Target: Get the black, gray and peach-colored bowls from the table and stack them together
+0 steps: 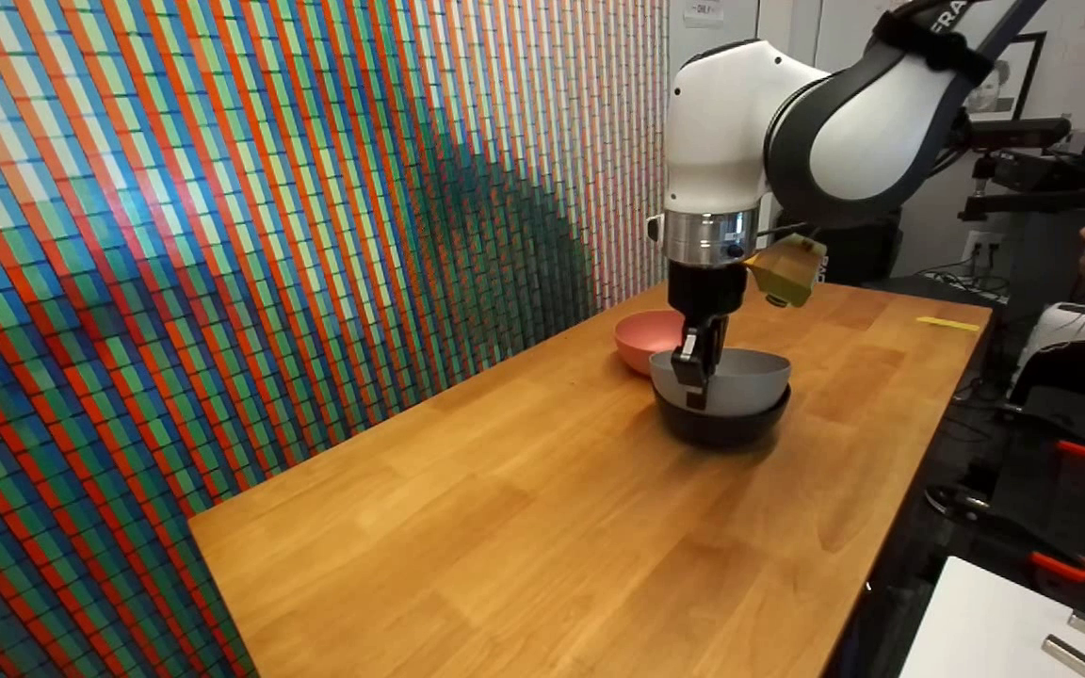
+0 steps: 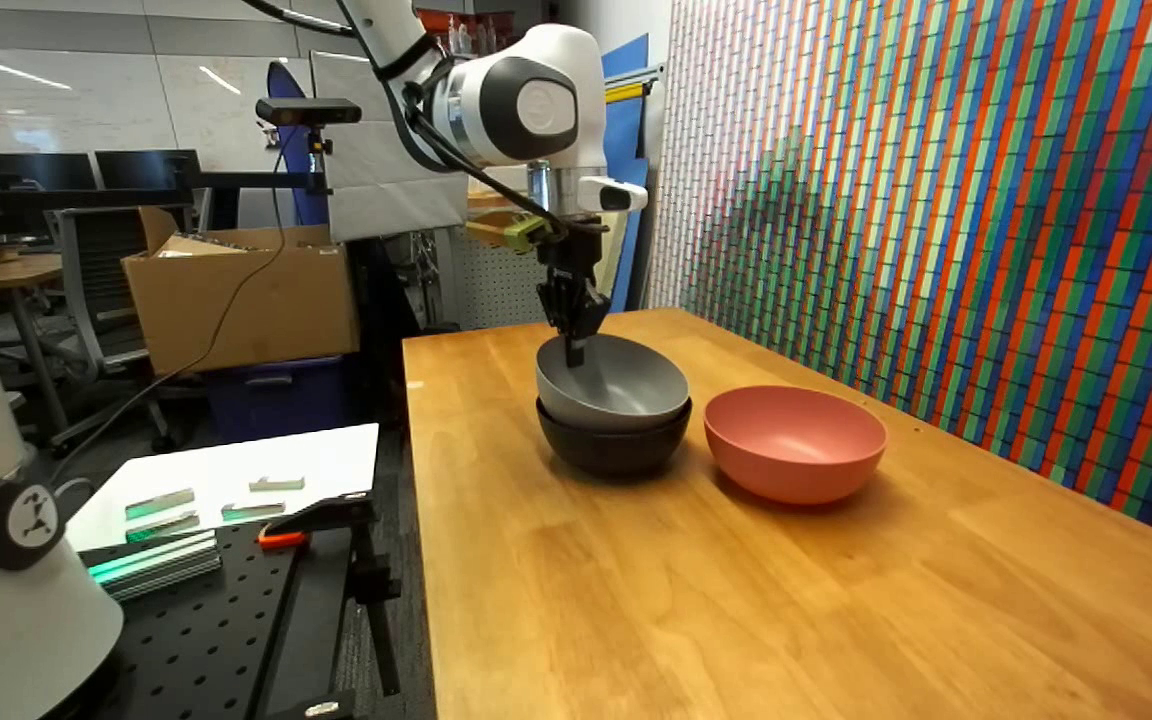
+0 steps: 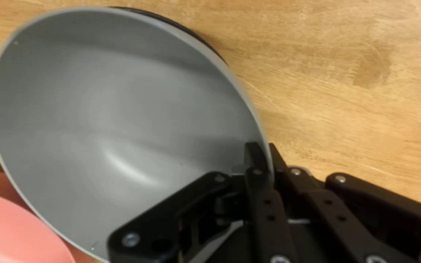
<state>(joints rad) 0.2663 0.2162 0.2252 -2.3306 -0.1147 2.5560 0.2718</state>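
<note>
The gray bowl (image 1: 745, 381) sits partly inside the black bowl (image 1: 721, 428), tilted, with its rim above the black one. Both also show in an exterior view, the gray bowl (image 2: 626, 385) over the black bowl (image 2: 616, 452). My gripper (image 1: 696, 391) points down and is shut on the gray bowl's rim. In the wrist view one finger of the gripper (image 3: 262, 148) is inside the gray bowl (image 3: 122, 95) and one outside. The black bowl is mostly hidden there. The peach bowl (image 2: 796, 450) stands upright and empty beside the stack; part of it shows in the wrist view (image 3: 13, 230).
The wooden table (image 1: 505, 527) carries the bowls. A colourful tiled wall (image 1: 316, 235) runs along one long edge, close to the peach bowl. A yellow strip (image 1: 947, 323) lies near the far edge. A low side table with a white board (image 2: 236, 480) stands beside.
</note>
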